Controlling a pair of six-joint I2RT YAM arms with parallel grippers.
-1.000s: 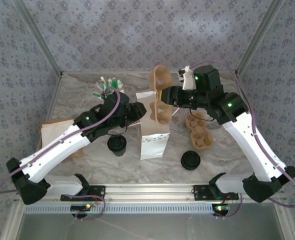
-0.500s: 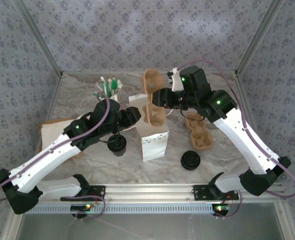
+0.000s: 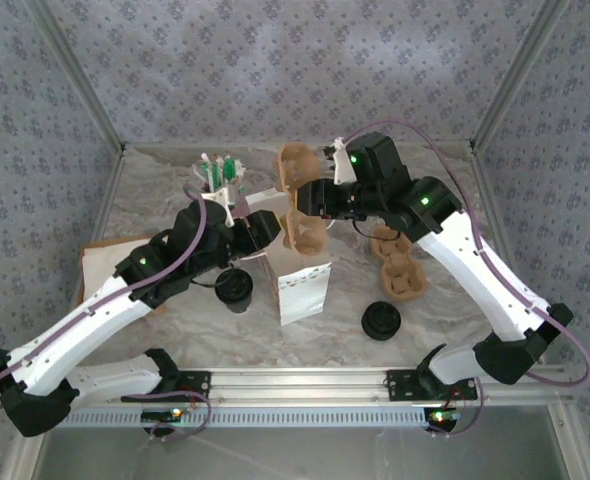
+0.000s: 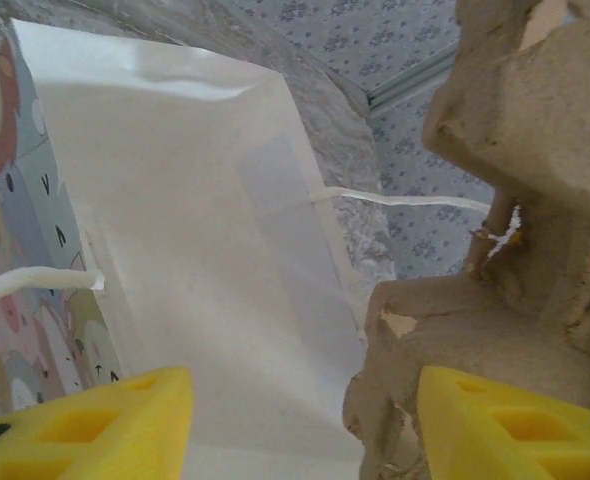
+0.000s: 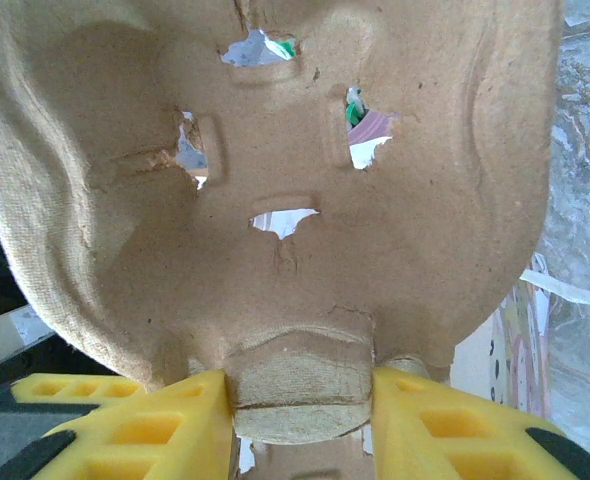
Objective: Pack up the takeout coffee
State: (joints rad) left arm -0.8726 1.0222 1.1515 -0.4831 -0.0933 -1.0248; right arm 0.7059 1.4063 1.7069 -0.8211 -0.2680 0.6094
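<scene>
1. Marbled worktop [image 3: 340,285], papered walls behind. From the top view, the white paper bag [image 3: 303,285] is standing mid-worktop. The takeout coffee [image 3: 234,289] is sitting just left of it, toward the near edge.
2. Left wrist: the left gripper [image 4: 295,420] is gaping wide, unloaded, facing the bag's inner wall.
3. Right wrist: the right gripper [image 5: 300,400] is pinching the pulp cup carrier [image 5: 295,180] by its tab.

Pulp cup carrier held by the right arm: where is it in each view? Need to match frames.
Top external: pulp carrier centre, at the top of the white bag, in the right end effector.
Left wrist: right side of frame, beside the bag's inner wall.
Right wrist: centre, its tab clamped between yellow fingers.
Shared landmark: the white bag.
</scene>
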